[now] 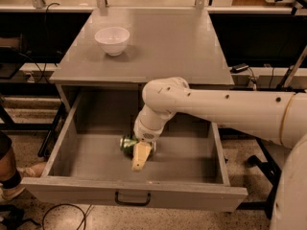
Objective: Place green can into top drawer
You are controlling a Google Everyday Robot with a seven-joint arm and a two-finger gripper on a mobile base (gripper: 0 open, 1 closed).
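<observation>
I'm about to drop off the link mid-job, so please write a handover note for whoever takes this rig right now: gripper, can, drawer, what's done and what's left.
Gripper: down inside the open top drawer, right at the green can. Whether it grips the can cannot be told.
Green can: on its side, low in the middle of the drawer, partly hidden by the gripper.
Top drawer: pulled fully out.
White bowl: on the cabinet top, not part of the job.
Done: the can is inside the drawer.
Left: probably lift the arm straight up and out of the drawer.
</observation>
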